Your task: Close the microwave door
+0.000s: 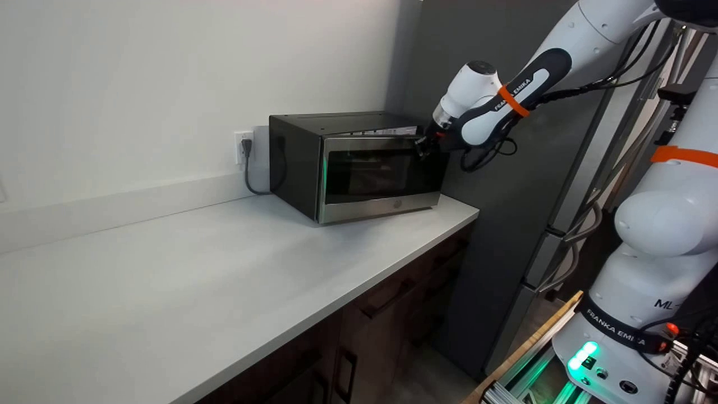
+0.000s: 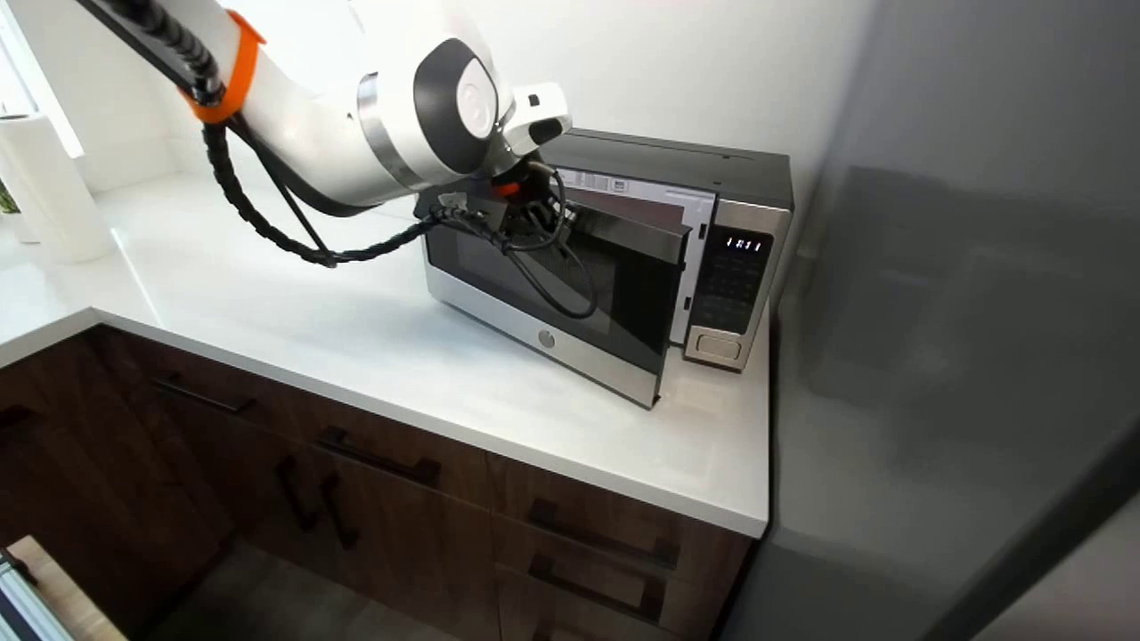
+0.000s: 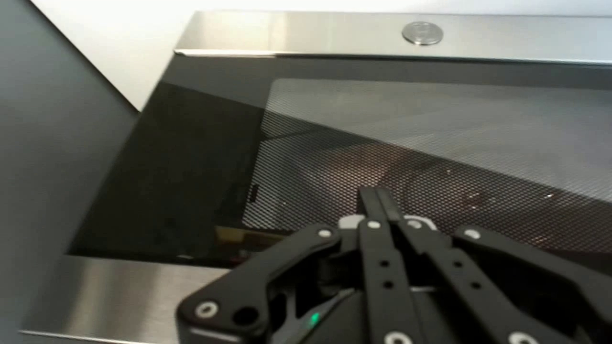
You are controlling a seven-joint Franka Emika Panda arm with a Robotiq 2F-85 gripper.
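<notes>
In an exterior view, the claw sits before the ajar microwave door, toward its free edge, presumably for pushing leverage. In an exterior view, the microwave stands on the counter, its lit display visible only here. In the wrist view, the claw's fingertips meet, gripping nothing; door contact cannot be confirmed.

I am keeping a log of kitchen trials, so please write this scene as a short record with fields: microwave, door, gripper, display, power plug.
Microwave: on white countertop
Microwave door: ajar, its edge beside the control panel standing out
Robotiq gripper: shut, in front of the door; contact cannot be told
Display: lit, digits unclear
Power plug: in wall outlet
</notes>
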